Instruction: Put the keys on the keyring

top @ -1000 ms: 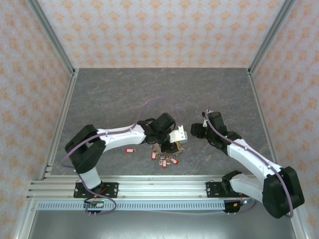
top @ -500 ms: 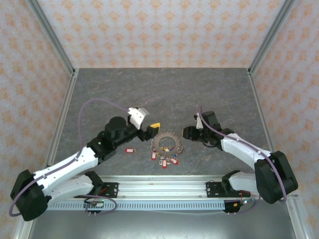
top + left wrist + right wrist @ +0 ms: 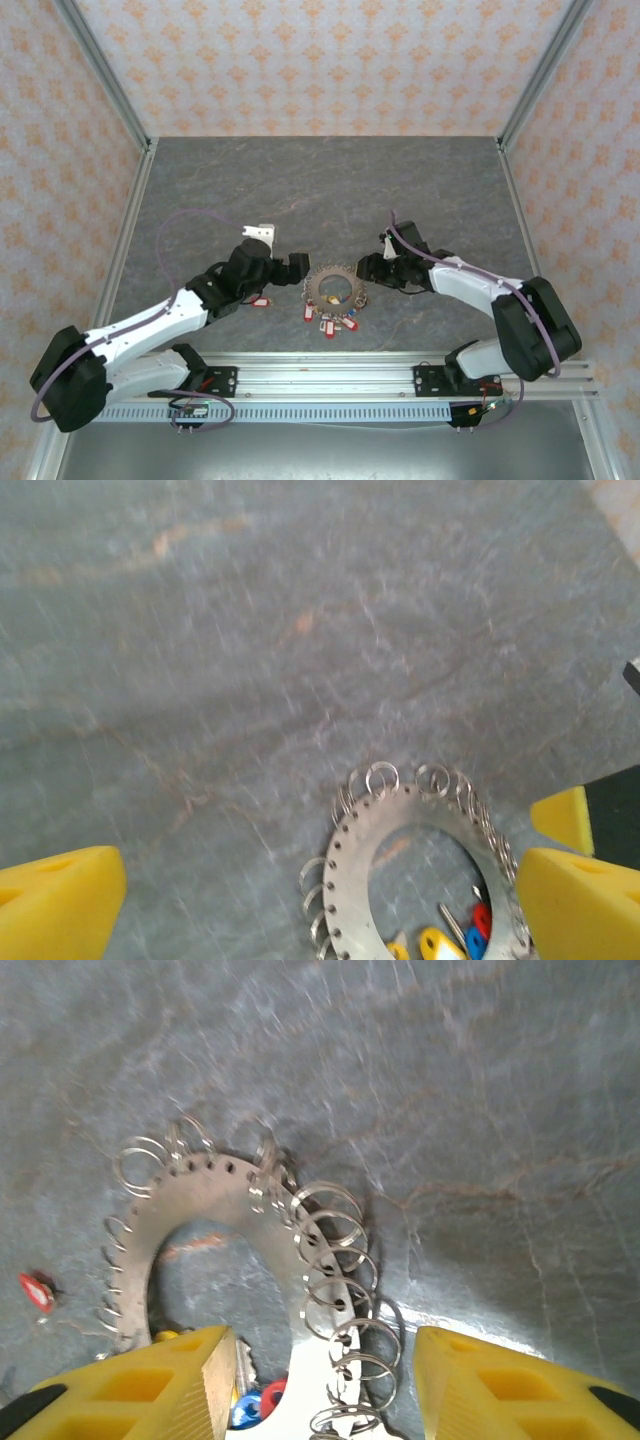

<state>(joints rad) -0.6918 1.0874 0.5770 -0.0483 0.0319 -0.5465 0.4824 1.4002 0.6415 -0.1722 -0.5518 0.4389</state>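
Keyring (image 3: 320,285) lies flat on the grey desk (image 3: 330,190), close to the near edge and midway between the two arms. It is a perforated metal band fringed with small split rings. Red, blue and yellow tags (image 3: 328,322) bunch at its 6 o'clock. At its 9 o'clock, a little off the rim, a loose key with a red tag (image 3: 262,301) lies beside the left arm. Left pincer (image 3: 297,268) sits at about 10 o'clock of the ring, spread wide and holding nothing. Right pincer (image 3: 368,270) sits at about 2 o'clock, about half open and empty. Between its yellow fingers (image 3: 130,1390) the ring's fringed edge shows; whether they touch it I cannot tell.
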